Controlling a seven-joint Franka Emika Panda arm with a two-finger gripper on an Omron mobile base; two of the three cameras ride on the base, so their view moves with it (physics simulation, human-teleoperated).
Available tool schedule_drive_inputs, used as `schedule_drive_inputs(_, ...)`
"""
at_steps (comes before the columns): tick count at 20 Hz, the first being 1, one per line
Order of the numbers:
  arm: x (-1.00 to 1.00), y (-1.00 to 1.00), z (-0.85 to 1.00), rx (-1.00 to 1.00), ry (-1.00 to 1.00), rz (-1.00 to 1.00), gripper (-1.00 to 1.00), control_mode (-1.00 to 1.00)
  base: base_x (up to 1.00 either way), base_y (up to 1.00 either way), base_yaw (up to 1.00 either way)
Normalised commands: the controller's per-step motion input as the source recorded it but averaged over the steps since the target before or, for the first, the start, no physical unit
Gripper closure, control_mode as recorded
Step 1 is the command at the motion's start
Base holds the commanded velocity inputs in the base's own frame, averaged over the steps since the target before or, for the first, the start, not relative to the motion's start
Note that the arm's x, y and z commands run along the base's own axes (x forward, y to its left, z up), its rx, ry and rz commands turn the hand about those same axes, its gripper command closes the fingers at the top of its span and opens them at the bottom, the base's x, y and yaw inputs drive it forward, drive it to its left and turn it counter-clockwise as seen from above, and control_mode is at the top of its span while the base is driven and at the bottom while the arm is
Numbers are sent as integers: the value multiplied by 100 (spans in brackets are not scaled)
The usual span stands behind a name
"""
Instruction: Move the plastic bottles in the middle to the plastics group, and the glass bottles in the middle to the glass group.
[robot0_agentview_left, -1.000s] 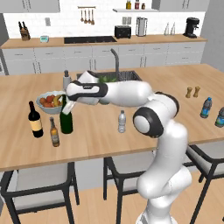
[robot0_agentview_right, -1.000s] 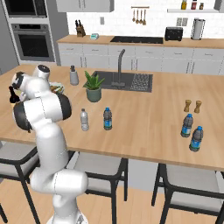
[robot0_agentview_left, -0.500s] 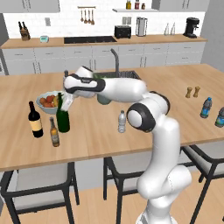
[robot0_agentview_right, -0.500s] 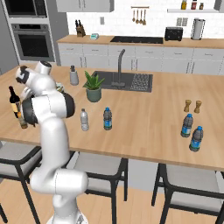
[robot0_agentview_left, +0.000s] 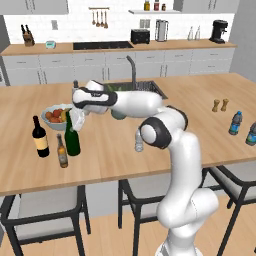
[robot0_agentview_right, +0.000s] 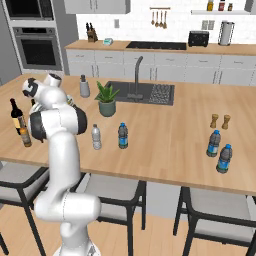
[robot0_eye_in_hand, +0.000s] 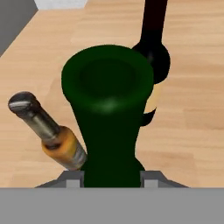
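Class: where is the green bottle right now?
In the left base view, the green bottle stands at the counter's left, beside the brown bottle, near the wine bottle.

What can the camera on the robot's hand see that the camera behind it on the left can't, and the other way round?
Only the hand view shows the open round mouth of the tall dark green glass bottle from above, with the two grey fingers pressed on its neck. Only the left base view shows the fruit bowl, the sink faucet and the blue-labelled plastic bottles far along the wooden counter. Both show the green bottle, the black wine bottle with a cream label and the slim brown bottle beside it.
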Motion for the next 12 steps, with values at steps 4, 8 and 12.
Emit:
schedule_drive_inputs(4, 0, 6, -55, 0, -5, 10, 100, -100, 0, 0, 0)
schedule_drive_inputs(8, 1, 2, -29, 0, -2, 8, 100, -100, 0, 0, 0)
schedule_drive_inputs(12, 28, 13, 0, 0, -2, 5, 100, -100, 0, 0, 0)
